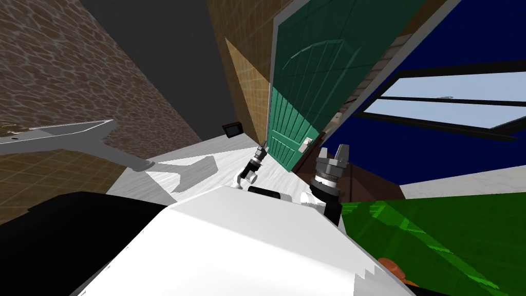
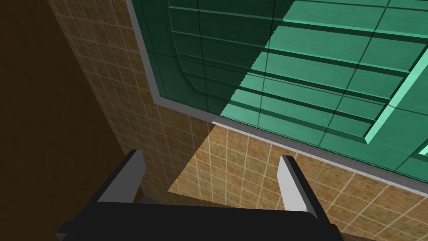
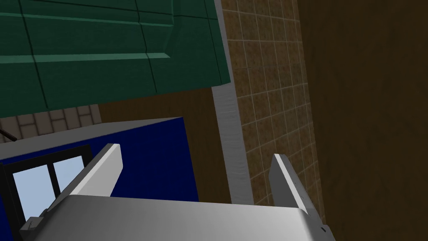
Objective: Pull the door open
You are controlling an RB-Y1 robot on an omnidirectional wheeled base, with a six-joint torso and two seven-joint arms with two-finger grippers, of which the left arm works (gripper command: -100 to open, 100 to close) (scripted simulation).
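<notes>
Door (image 1: 303, 87), green, ajar in grey frame (image 3: 228, 138) beside tiled wall (image 1: 246, 77); left claw (image 2: 211, 155) and right claw (image 3: 196, 151) wide, empty.

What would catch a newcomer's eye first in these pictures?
The green door, standing ajar in the middle of the head view. Right of it, a deep blue wall with a bright window. Before the door, the left gripper and right gripper hold their jaws open.
</notes>
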